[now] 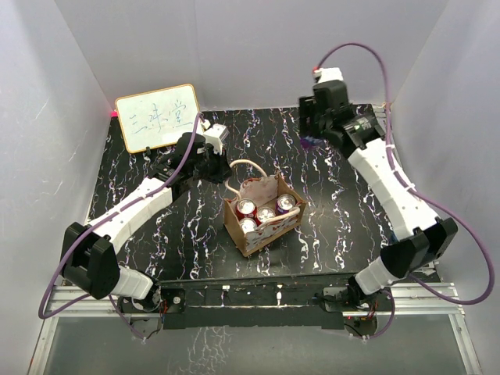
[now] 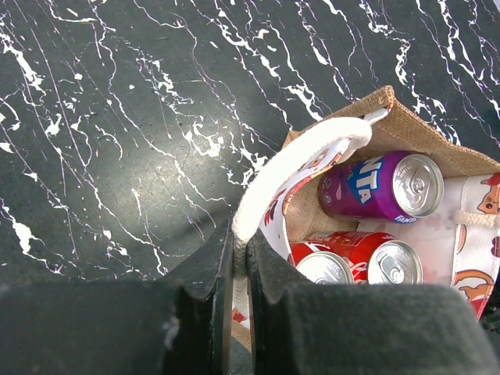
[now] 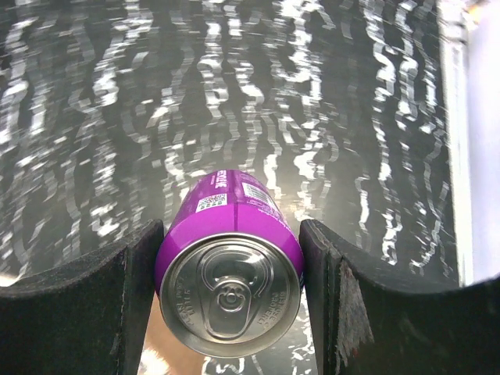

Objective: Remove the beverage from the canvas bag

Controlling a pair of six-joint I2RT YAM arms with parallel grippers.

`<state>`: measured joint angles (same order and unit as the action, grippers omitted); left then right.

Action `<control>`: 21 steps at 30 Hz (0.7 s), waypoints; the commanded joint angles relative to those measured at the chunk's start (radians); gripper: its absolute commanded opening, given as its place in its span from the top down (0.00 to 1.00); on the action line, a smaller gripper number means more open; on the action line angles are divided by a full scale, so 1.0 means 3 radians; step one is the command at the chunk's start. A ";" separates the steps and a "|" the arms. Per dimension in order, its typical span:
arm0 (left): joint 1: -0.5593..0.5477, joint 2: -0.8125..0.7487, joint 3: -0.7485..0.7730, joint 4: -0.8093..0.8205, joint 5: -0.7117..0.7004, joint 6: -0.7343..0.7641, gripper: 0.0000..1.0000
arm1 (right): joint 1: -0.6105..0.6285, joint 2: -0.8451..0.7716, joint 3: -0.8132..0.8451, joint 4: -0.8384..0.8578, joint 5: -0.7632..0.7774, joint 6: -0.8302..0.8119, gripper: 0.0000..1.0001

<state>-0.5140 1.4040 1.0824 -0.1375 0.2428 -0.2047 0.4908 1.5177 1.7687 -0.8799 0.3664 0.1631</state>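
As the right pincer (image 3: 232, 242) clamps it, the purple can (image 3: 228, 289) sits centred.

Left hand (image 2: 241, 250) pinched shut (gap almost nil); right hand (image 3: 230, 269) clamped, arm stretched forward

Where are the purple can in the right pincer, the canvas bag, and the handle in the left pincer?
purple can (image 3: 230, 269): right wrist view, silver lid.
canvas bag (image 1: 269, 237): top external view, near side wall.
handle (image 2: 291, 158): left wrist view, middle of loop.
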 commanded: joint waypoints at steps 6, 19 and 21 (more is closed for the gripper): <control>-0.0015 0.0014 0.0089 -0.0064 0.0051 -0.0001 1.00 | -0.1115 0.0406 -0.0187 0.0723 -0.0642 0.0103 0.92; -0.0014 -0.0012 0.0066 -0.0027 0.0127 -0.0029 1.00 | -0.1610 0.1925 0.1029 0.0437 -0.0855 0.0100 0.92; -0.0012 -0.0007 0.0067 -0.0023 0.0135 -0.0034 1.00 | -0.1610 0.2091 0.1211 0.0367 -0.0816 0.0079 0.92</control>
<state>-0.5140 1.4109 1.0828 -0.1345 0.2543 -0.2096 0.0105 2.1220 1.9755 -0.8062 0.1127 0.1890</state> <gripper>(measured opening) 0.052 0.674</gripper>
